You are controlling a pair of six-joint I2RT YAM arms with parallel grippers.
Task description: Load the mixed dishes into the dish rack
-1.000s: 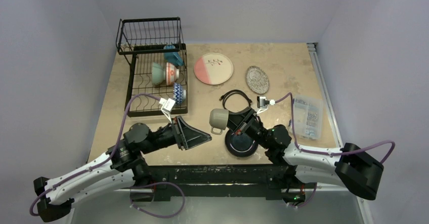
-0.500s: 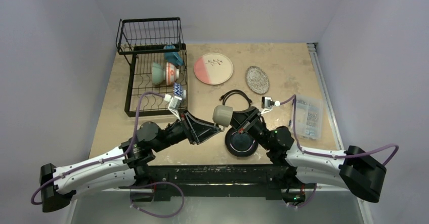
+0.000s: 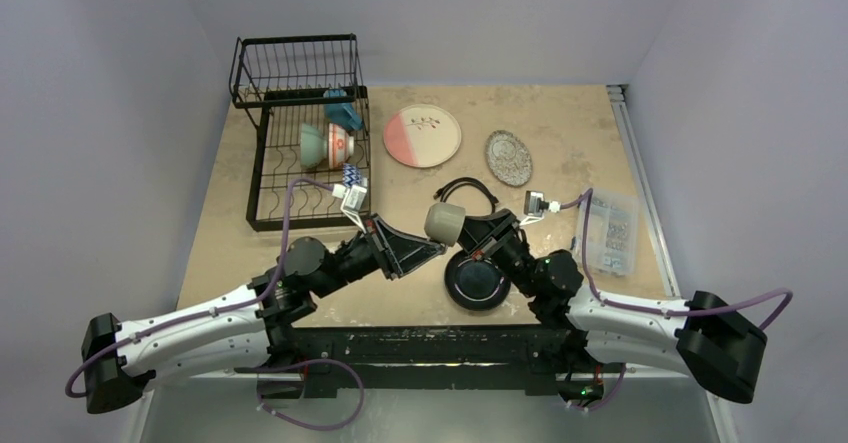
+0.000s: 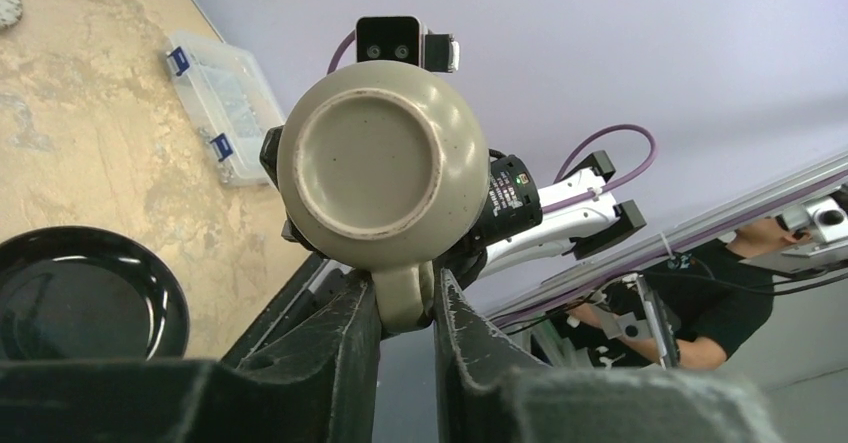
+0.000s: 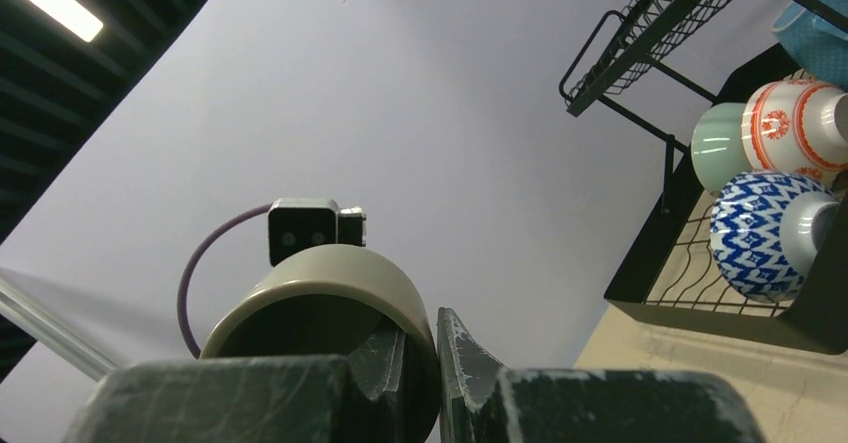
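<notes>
Grey cup (image 4: 372,178) sideways; base toward left gripper (image 4: 405,301)

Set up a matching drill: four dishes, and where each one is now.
1. small grey cup
2. black plate
3. mint-green bowl
4. pink-and-white large plate

A. in the lower tray of the dish rack
B. on the table, just right of the rack
C. held up in the air
D. on the table, near its front edge

Pairs: 1-C, 2-D, 3-A, 4-B
</notes>
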